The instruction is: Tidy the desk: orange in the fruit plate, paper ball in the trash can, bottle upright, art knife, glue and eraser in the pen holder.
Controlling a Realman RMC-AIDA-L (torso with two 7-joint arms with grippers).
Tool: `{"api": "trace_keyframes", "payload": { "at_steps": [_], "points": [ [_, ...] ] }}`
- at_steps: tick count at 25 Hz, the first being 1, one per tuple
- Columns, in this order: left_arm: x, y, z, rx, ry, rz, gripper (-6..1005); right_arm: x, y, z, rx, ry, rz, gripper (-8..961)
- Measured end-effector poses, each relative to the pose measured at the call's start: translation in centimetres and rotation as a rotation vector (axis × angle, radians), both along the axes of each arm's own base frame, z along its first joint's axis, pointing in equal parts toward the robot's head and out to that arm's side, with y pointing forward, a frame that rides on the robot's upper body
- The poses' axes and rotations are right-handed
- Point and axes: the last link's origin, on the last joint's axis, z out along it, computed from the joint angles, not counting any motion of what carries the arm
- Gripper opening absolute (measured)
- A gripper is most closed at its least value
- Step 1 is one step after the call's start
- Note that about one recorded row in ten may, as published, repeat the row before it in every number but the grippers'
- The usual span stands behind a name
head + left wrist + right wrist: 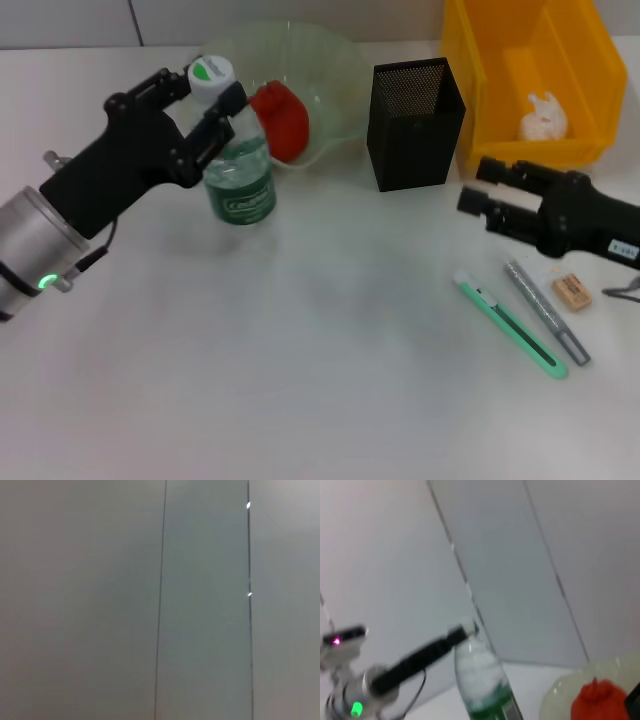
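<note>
1. Head view: the left gripper (208, 100) is clamped around the neck of the bottle (238, 170), just under its white and green cap. The bottle stands upright toward the far left of the bench, so this looks like the steadying hold before release. Behind it the fruit plate (330, 70) holds a red-orange fruit, taken to be the orange (281, 120). The paper ball (543, 117) lies in the yellow trash can (480, 80) at the far right corner.
2. The pen holder (415, 125) stands at the far edge, with nothing visible inside it. The art knife (510, 325), grey glue (546, 311) and eraser (572, 291) lie near the right edge, just beside one another. The right gripper (480, 187) hovers above them with fingers apart, holding nothing.
3. Left wrist view: only blank wall panels; no fingers or bottle.
4. Right wrist view: bottle, orange and the left arm appear blurred; its own fingers are out of frame.
</note>
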Motion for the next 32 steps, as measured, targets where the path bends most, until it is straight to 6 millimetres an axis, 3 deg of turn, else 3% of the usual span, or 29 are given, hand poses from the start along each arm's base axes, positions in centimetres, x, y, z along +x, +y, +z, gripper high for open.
{"api": "trace_keyframes", "payload": {
  "at_steps": [6,20,27,32],
  "points": [
    [-0.5,0.5,-1.6,0.002,0.039,0.067,443,0.1,0.8,-0.5,0.104,0.079,-0.084,646],
    [-1.1,0.7,-2.9,-0.029,0.068,0.136,436,0.3,1.3,-0.7,0.158,0.155,-0.168,644],
    [-0.8,-0.3,-2.4,-0.012,0.016,0.095,571,0.1,1.5,-0.7,0.158,0.157,-0.163,646],
    [-0.8,-2.0,-0.4,0.055,-0.086,0.031,722,-0.1,2.1,0.0,0.169,0.143,-0.143,644]
  ]
}}
